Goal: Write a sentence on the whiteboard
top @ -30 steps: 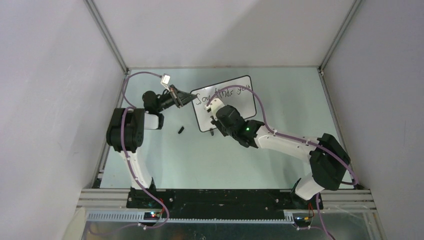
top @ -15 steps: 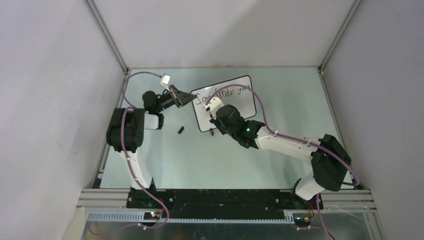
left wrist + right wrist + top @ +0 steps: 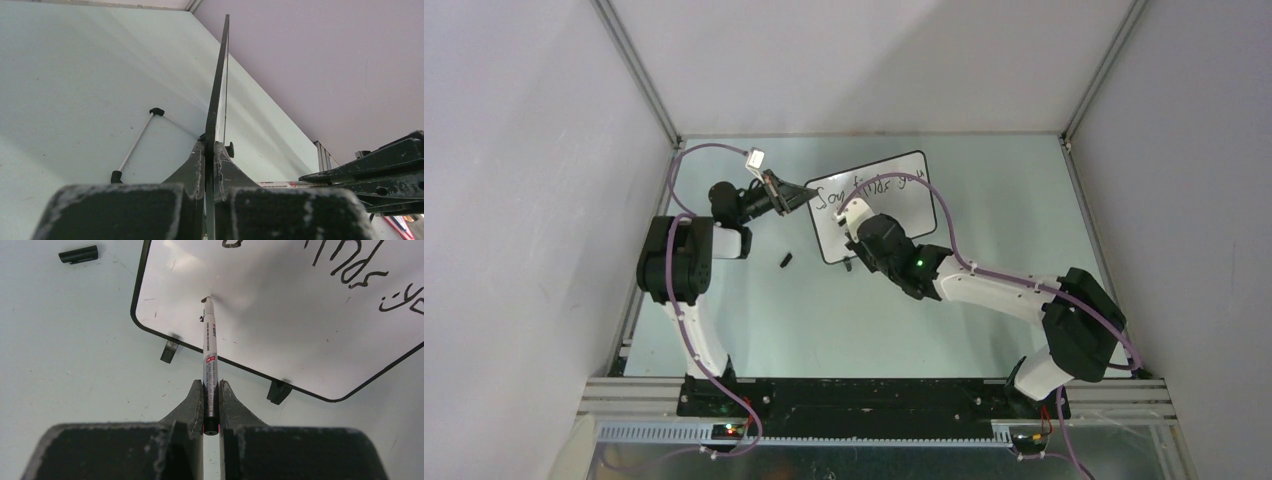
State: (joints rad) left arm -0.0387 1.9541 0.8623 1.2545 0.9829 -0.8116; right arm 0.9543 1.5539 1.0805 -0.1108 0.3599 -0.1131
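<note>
- Two pincers were closed: left pincer (image 3: 210, 150) on the whiteboard's (image 3: 280, 325) edge, right pincer (image 3: 211, 386) on the marker pen (image 3: 209, 350), tip at the board.
- Whiteboard sat mid-table (image 3: 984, 300); excess pressure could shift it, spoiling the sentence (image 3: 350, 260).

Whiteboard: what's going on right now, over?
Left tool shut on whiteboard edge. Right tool shut on marker, tip at board. Cap lies apart, nothing blocking.

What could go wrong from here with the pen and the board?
1. The left gripper pinches the whiteboard only by its thin edge; pen pressure might make it swing or slip.
2. The right gripper holds the marker near its rear end, so the tip might tilt and spoil the sentence.
</note>
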